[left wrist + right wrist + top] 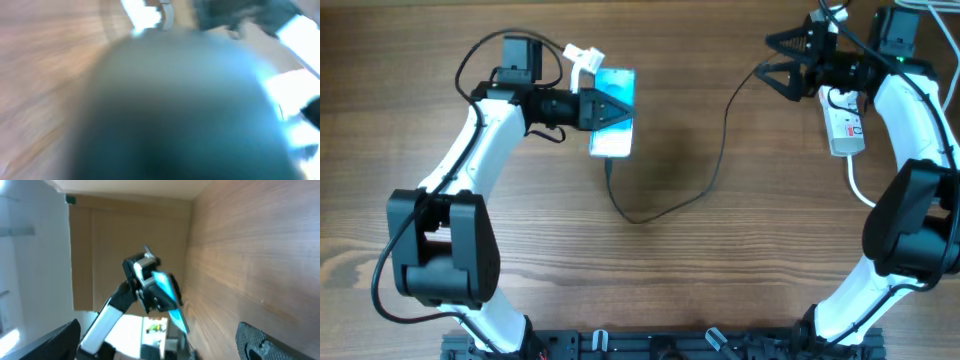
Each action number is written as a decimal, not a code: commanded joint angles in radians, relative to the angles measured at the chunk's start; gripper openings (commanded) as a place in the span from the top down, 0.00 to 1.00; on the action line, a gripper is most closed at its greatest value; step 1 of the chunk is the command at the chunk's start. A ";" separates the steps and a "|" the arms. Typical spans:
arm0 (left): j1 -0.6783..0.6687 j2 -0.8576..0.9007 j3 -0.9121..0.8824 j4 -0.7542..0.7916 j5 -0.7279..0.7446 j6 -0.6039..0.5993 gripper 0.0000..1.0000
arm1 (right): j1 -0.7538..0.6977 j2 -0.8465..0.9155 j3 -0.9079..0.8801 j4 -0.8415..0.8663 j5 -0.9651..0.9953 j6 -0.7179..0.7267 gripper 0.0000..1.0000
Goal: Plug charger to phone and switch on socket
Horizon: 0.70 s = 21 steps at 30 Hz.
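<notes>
The phone (616, 84), white-edged with a turquoise screen, is at the back left of the table. My left gripper (608, 108) is shut on it across its middle. The right wrist view shows the phone (168, 289) tilted up on edge in that gripper. The left wrist view is a blur filled with turquoise (190, 110). The charger's thin black cable (712, 178) runs from the phone's near edge in a loop toward the back right. The white socket (846, 128) lies at the back right. My right gripper (776, 66) is open and empty, left of the socket.
The socket's thick white cord (858, 188) trails toward the front beside my right arm. A small white part (582, 57) sticks out behind the phone. The table is bare wood (720, 280).
</notes>
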State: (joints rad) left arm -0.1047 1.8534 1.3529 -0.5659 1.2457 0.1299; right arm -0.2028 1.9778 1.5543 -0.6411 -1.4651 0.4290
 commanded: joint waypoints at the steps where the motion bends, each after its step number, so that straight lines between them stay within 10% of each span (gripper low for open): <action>1: 0.004 -0.019 0.003 0.074 0.253 0.136 0.96 | 0.012 -0.021 -0.003 -0.237 0.423 -0.272 0.00; 7: 0.003 -0.019 0.003 0.114 0.291 0.042 0.96 | 0.114 -0.024 -0.003 -0.584 1.038 -0.286 0.02; 10: 0.003 -0.019 0.003 0.211 0.218 -0.210 0.96 | 0.136 -0.108 -0.002 -0.568 1.180 -0.218 0.04; 12: -0.007 -0.019 0.003 0.218 -0.086 -0.529 0.96 | 0.132 -0.266 -0.002 -0.510 1.346 -0.230 0.00; 18: -0.017 -0.018 0.003 0.465 -0.148 -0.993 0.96 | 0.084 -0.426 0.048 -0.436 1.369 -0.306 0.15; 21: -0.018 -0.016 0.003 0.513 -0.227 -1.008 0.96 | 0.012 -0.426 0.095 -0.432 1.333 -0.305 0.10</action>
State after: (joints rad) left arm -0.1188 1.8530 1.3449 -0.0452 1.0832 -0.7975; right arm -0.1417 1.5501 1.6016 -1.0771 -0.1223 0.1303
